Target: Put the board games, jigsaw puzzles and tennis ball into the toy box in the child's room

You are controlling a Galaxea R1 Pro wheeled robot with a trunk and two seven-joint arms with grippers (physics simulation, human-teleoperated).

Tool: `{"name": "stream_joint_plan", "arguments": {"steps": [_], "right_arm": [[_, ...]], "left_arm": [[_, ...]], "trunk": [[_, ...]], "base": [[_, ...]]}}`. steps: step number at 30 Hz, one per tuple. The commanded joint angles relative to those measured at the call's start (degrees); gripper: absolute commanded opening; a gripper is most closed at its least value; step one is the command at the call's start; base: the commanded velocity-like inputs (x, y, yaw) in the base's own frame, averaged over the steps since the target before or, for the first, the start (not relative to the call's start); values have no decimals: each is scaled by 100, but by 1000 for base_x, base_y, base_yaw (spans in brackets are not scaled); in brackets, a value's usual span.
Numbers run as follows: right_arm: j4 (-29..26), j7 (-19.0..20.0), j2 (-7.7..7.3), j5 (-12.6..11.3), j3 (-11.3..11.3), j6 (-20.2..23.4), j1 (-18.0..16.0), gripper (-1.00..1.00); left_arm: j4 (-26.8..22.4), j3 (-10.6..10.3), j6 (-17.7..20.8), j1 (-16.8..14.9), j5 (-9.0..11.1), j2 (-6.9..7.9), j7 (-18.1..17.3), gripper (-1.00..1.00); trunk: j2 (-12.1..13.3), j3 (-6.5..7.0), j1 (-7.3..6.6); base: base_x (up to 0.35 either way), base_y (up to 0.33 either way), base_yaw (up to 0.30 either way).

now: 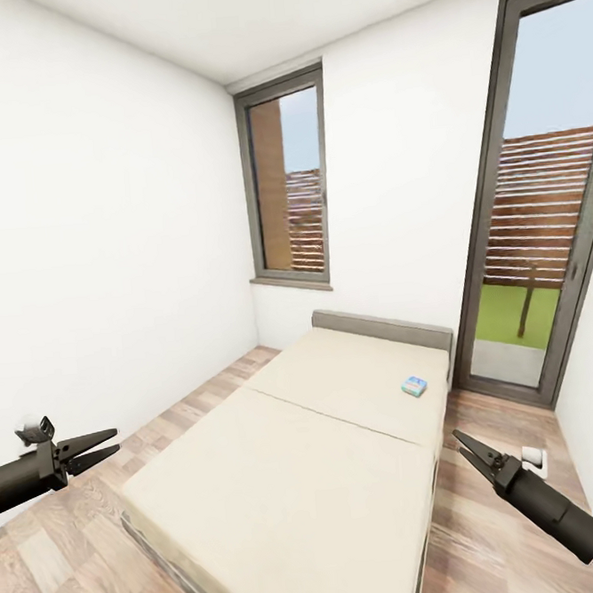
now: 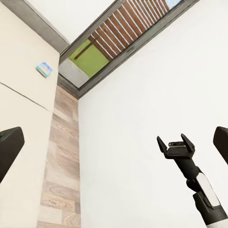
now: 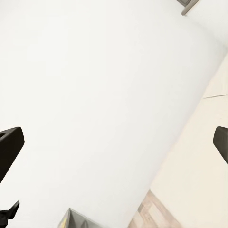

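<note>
The bed (image 1: 291,457) fills the middle of the head view, a large low bed with a plain cream-beige top split by a seam across its width and a grey headboard (image 1: 384,328) at the far end. On the far half, near the right edge and a little short of the headboard, lies one board game (image 1: 415,385): a small flat box with a blue printed cover and pale edges, lying flat and alone on the mattress. The left wrist view shows the same box (image 2: 44,69) as a blue and white patch on the cream surface, close to the strip of wood-plank floor (image 2: 61,156).

The left hand (image 1: 96,448) hangs over the floor (image 1: 75,537) to the left of the bed, its two dark pointed fingers spread apart with nothing between them. The right hand (image 1: 466,450) is held over the floor beside the bed's right edge, fingers also parted and empty; in the left wrist view it (image 2: 175,144) stands out against the white wall with its fingers apart.

Behind the bed a tall window (image 1: 288,190) and a glass door (image 1: 539,206) look onto a slatted fence and grass
</note>
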Motion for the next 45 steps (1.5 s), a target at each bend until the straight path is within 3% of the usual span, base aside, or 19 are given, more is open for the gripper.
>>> {"name": "stream_joint_plan", "arguments": {"steps": [1,28,37,45], "right_arm": [[2,4,0,-24,-7,38,-2,100],[-70,-169,9,-29,2,34,3,100],[-77,-157,17,-24,6,-13,7,100],[-146,-167,18,-21,230,-31,7,100]], "left_arm": [[3,0,21,-5,-14,0,-26,100],[3,3,21,-5,-13,0,-28,100],[3,9,21,-5,-14,0,-29,100],[3,9,21,-5,-14,0,-36,100]], "trunk": [[-5,-11,2],[-5,-231,2],[-5,-299,2],[-5,-306,2]], "base": [[0,-19,163],[0,33,162],[0,-144,150],[0,-32,34]]}}
